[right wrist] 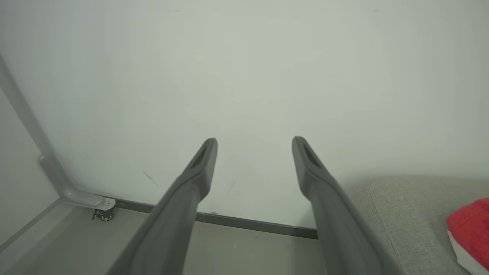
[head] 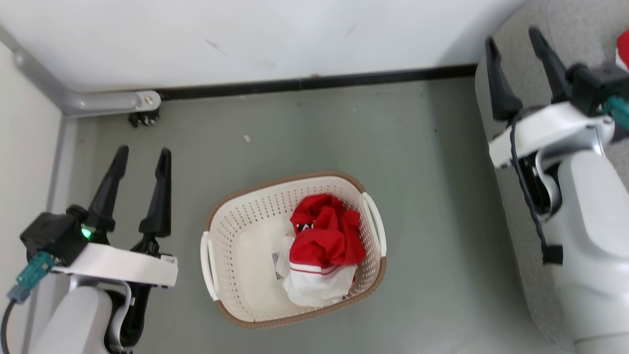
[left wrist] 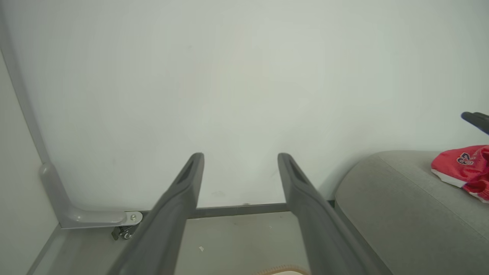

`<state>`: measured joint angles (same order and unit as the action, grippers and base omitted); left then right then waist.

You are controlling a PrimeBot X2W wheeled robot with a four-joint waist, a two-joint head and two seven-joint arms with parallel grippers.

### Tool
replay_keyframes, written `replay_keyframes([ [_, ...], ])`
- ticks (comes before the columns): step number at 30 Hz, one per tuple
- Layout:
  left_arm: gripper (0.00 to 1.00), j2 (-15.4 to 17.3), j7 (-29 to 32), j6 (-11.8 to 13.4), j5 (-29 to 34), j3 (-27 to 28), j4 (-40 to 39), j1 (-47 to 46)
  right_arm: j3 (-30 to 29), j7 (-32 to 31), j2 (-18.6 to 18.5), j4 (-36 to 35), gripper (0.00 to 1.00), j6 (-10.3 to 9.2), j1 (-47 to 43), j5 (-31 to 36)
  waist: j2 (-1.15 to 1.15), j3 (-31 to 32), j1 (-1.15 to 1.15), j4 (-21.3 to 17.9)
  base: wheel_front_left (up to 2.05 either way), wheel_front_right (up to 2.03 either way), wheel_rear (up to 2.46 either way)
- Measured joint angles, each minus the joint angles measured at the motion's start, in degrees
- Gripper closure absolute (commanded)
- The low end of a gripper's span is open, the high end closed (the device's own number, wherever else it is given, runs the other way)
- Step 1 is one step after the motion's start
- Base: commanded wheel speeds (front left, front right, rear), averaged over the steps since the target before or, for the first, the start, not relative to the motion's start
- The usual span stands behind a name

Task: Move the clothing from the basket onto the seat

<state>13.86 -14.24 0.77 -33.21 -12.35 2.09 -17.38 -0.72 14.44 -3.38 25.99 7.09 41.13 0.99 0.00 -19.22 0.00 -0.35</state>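
A crumpled piece of red clothing with a white panel (head: 324,246) lies in the right half of the basket (head: 236,216), against its right wall. The basket stands on the grey floor (head: 417,147), well apart from the far wall (head: 245,34) and just left of the seat (left wrist: 401,214). On the seat's top lies 1 more red garment (left wrist: 464,166) with printed lettering and a white edge.

The right gripper (head: 511,35) hangs at the seat's left edge, near that garment. Its 2 fingers are spread wide and hold nothing. The left gripper (head: 144,150) hangs left of the basket above the floor. Its 2 fingers are likewise wide apart and empty, pointing toward the far wall. In the far left corner a grey metal bracket (head: 113,102) with a small caster (head: 143,118) sits at the wall's foot.
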Motion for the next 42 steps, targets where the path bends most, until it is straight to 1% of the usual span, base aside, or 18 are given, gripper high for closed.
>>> replay_keyframes([
  [5,0.00,-0.66,-0.04,-0.99,0.14,0.33,0.97,2.91,-1.44,0.01,-0.01,-3.88,0.00,0.00,-5.51,0.00,0.00,3.17,0.00,1.01,0.00,0.00,0.00],
  [12,0.00,-1.05,-0.04,-1.43,1.42,0.87,2.59,7.18,-0.81,0.01,0.09,-8.32,0.00,0.00,-12.72,-0.01,0.00,7.31,0.00,2.13,0.00,0.00,0.00],
  [18,0.00,-2.41,-0.05,-1.43,2.15,4.38,2.18,9.55,-0.24,0.01,0.18,-10.77,0.00,0.00,-19.03,-1.35,0.00,10.59,0.00,2.78,0.00,0.00,0.00],
  [21,0.00,-2.55,-0.04,-1.43,3.76,5.43,2.02,11.27,0.02,0.01,0.29,-11.74,0.00,0.00,-21.82,-1.56,0.00,12.07,0.00,2.96,0.00,0.00,0.00],
  [27,0.00,-2.96,-0.05,-1.53,5.26,6.61,1.85,14.06,1.38,0.01,0.45,-14.65,0.00,0.00,-24.94,-1.65,0.00,14.72,0.00,3.02,0.00,0.00,0.00],
  [32,0.00,-4.03,-0.04,-1.93,5.59,7.94,1.64,15.80,1.47,0.01,0.53,-16.00,0.00,0.00,-27.83,-1.85,0.00,16.62,0.00,2.91,0.00,0.00,0.00],
  [35,0.00,-4.83,-0.05,-2.02,5.60,8.55,1.40,16.75,1.44,0.01,0.55,-16.50,0.00,0.00,-29.27,-2.14,0.00,17.65,0.00,2.85,0.00,0.00,0.00],
  [42,0.00,-5.59,-0.04,-2.54,6.90,9.29,1.40,19.50,1.90,0.01,0.73,-16.72,0.00,0.00,-32.23,-2.27,0.00,19.61,0.00,2.75,0.00,0.00,0.00],
])
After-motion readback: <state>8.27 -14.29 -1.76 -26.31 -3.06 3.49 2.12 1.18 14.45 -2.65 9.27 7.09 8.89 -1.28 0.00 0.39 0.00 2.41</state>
